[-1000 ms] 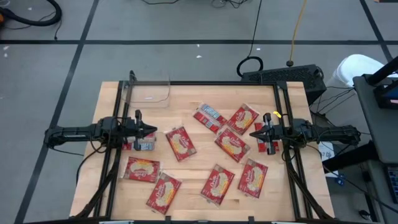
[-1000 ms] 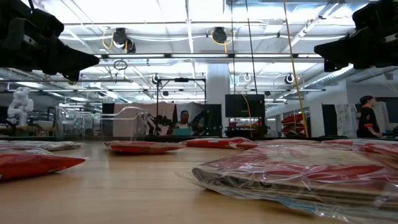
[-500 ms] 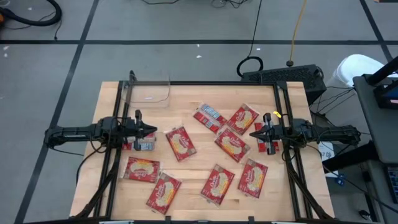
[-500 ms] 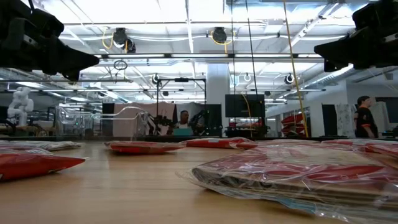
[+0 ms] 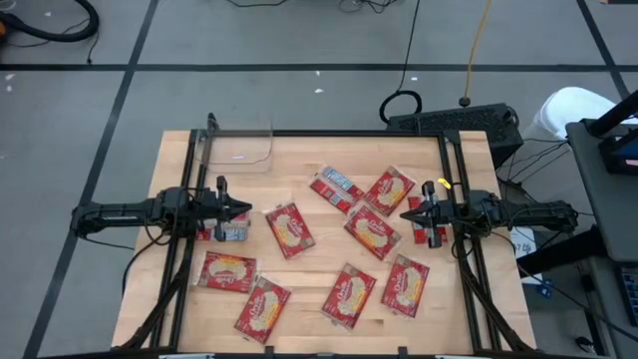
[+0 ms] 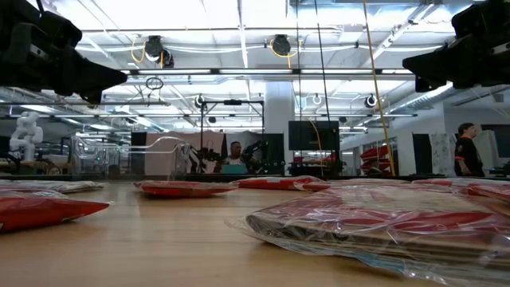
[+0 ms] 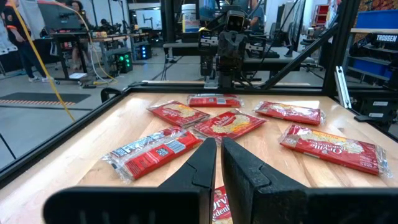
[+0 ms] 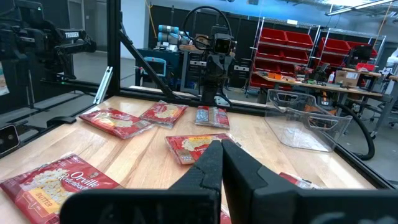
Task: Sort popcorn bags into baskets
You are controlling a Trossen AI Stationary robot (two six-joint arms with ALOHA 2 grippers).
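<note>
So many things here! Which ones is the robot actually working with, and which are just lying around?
Part of the job:
- the red popcorn bags scattered over the table
- the clear bin at a far corner, holding no bag
- the left tool and right tool, both shut and empty

Just lying about:
- the black box behind the table
- the cables on the floor

In the high view, one popcorn bag (image 5: 227, 231) is partly covered by the left gripper (image 5: 243, 208), and another (image 5: 423, 231) by the right gripper (image 5: 407, 214). In the low view, the nearest bag (image 6: 398, 223) is blurred and cut off at the edge.
</note>
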